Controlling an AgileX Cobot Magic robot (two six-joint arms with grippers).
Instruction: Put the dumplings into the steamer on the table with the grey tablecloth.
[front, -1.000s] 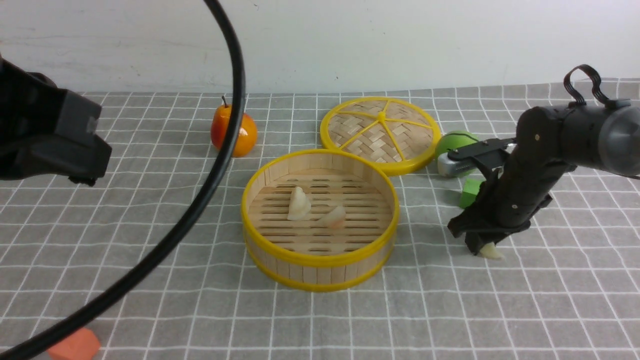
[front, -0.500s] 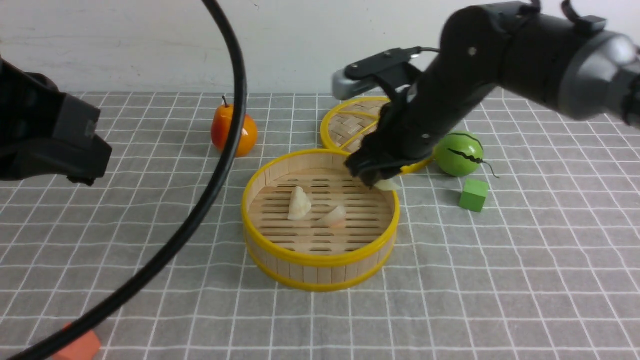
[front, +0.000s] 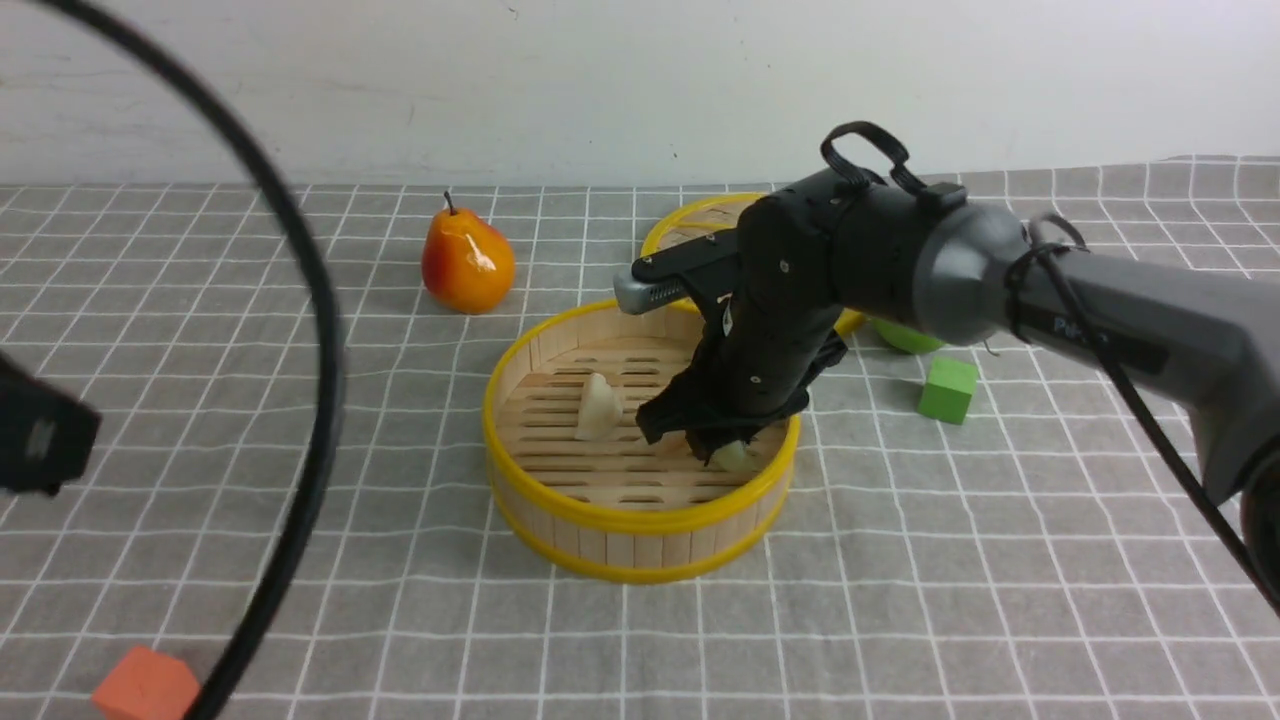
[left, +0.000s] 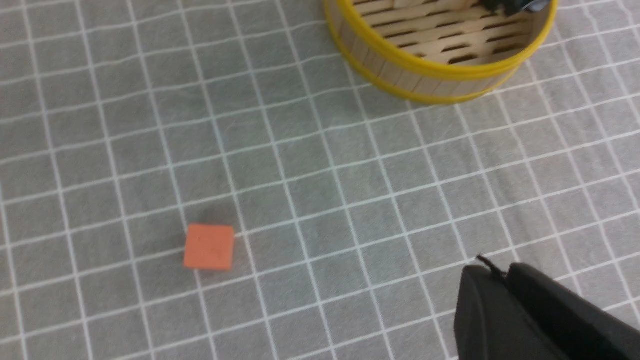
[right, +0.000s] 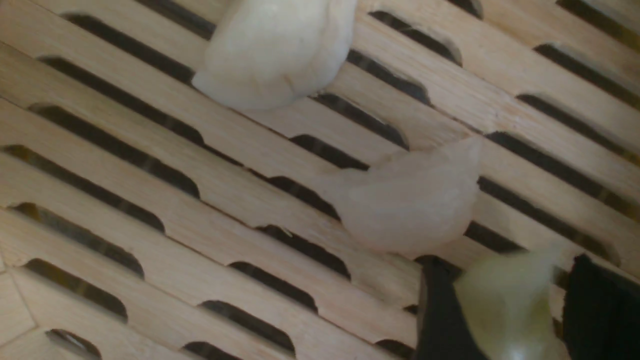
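- The steamer (front: 640, 520) is set on the grey tablecloth (front: 1000, 560), with a woven lid (front: 690, 222) just beyond its far right edge.
- The right gripper (front: 718, 450) is lowered inside the steamer, over the right part of the slatted floor.
- One dumpling (front: 736, 458) is seen between this gripper's fingers (right: 440, 310), close to the slats. The fingers are parted to roughly its width. It is blurred, and the fingers are opening to release it.
- A second dumpling (right: 410, 200) is found on the slats just beside the fingertips.
- A third dumpling (front: 598, 408) is placed further left on the floor, apart from the gripper.
- The left gripper (left: 502, 275) is held with its fingers pressed together and nothing between them, over bare cloth on the near left, well apart from the steamer.
- An orange cube (left: 209, 246) is seen on the cloth there.
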